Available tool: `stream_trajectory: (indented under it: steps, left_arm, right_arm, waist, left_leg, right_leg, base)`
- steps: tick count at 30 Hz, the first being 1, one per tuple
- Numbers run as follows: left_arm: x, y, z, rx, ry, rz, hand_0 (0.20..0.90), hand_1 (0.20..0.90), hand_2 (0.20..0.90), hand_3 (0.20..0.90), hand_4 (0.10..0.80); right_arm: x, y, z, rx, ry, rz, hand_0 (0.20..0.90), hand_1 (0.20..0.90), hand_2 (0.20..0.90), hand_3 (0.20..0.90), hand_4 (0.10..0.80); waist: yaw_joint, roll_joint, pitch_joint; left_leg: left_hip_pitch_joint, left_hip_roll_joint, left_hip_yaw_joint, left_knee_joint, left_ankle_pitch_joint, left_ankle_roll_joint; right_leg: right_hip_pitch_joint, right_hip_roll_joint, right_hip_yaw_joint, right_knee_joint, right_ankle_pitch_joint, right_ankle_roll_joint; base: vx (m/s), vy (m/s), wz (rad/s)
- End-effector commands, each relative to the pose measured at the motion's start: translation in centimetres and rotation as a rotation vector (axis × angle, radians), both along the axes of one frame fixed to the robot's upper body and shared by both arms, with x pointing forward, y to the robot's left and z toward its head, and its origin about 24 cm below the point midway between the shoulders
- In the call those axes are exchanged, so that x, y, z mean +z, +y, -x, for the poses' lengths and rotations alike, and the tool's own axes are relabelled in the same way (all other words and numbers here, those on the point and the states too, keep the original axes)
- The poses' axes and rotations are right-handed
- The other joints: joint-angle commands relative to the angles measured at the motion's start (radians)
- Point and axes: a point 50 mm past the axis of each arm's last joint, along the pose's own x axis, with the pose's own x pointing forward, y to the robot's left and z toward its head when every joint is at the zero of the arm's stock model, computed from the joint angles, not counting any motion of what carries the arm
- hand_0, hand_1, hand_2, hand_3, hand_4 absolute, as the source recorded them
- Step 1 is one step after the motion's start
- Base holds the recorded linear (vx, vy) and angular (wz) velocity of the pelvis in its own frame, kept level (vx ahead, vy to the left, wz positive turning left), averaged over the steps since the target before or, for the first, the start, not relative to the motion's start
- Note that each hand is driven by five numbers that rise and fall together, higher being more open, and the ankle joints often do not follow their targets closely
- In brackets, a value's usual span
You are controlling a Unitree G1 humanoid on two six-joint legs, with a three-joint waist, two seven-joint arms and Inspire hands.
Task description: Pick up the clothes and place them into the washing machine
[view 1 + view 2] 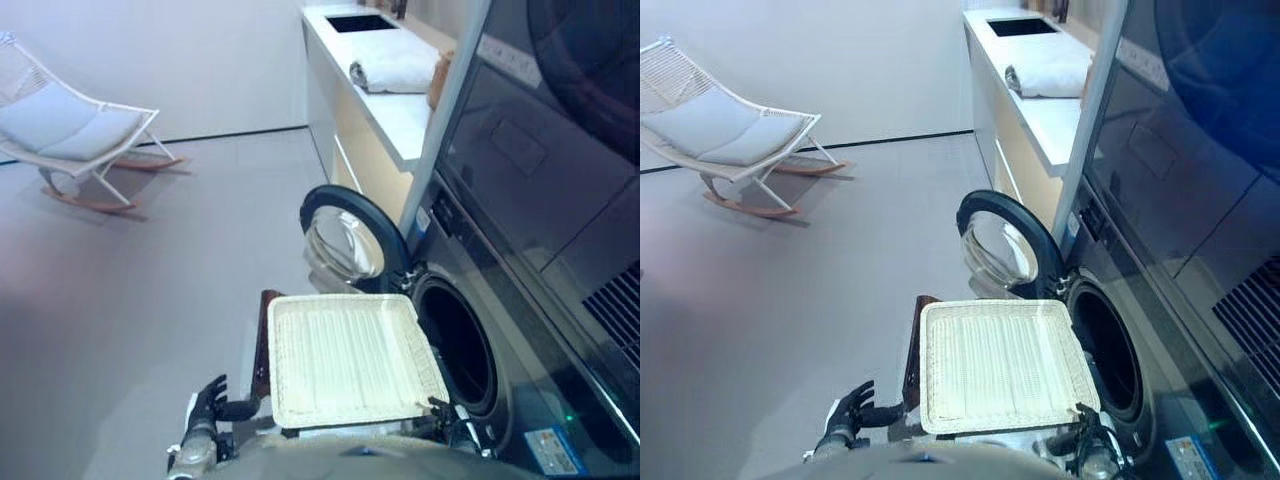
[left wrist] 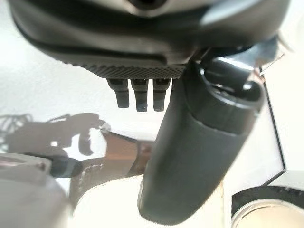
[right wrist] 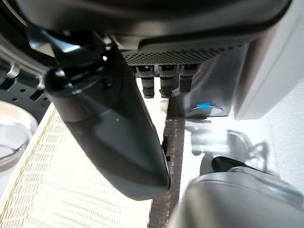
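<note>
From the left eye view, a pale woven basket (image 1: 350,355) sits in the lower middle of the frame, and I see no clothes in it; to its right the washing machine (image 1: 470,340) stands with its round door (image 1: 348,240) swung open toward the upper middle. The left robot hand (image 1: 212,400) shows at the lower left, fingers spread and holding nothing. In the right eye view, the right robot hand (image 1: 1088,428) sits at the lower right by the basket's corner, and a folded towel (image 1: 1048,78) lies on the worktop (image 1: 1060,120) at the upper right. The left wrist view shows straight fingers (image 2: 137,97) clear of anything. The right wrist view likewise shows relaxed fingers (image 3: 164,85) above the weave, empty. No loose clothes are visible, so loading looks done; I would judge the door next.
</note>
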Motion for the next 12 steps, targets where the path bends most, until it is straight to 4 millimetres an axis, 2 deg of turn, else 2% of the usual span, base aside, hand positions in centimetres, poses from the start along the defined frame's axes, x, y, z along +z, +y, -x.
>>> stream_trajectory:
  steps: [1,12]
  left_arm:
    - [0.7,2.0,-1.2,-0.023,-0.034,-0.058,0.9,0.9,0.9,0.9,0.8]
    - [0.5,2.1,-0.3,-0.014,-0.004,-0.057,0.9,0.9,0.9,0.9,0.8]
  right_arm:
    - [0.0,-0.4,0.3,-0.009,-0.001,-0.002,0.9,0.9,0.9,0.9,0.8]
    - [-0.1,1.2,-0.7,0.019,-0.037,-0.054,0.9,0.9,0.9,0.9,0.8]
  waist:
    - [-0.002,-0.013,-0.015]
    - [-0.002,-0.029,-0.015]
  left_leg:
    - [-0.015,-0.024,0.059,-0.011,-0.008,0.005]
    - [0.0,-0.008,0.067,-0.014,-0.014,0.006]
  right_leg:
    - [0.01,0.022,-0.022,0.014,0.097,0.018]
    - [0.026,0.033,-0.027,0.004,0.08,0.012]
  base:
    - [-0.01,-0.057,0.0]
    - [-0.004,-0.017,0.0]
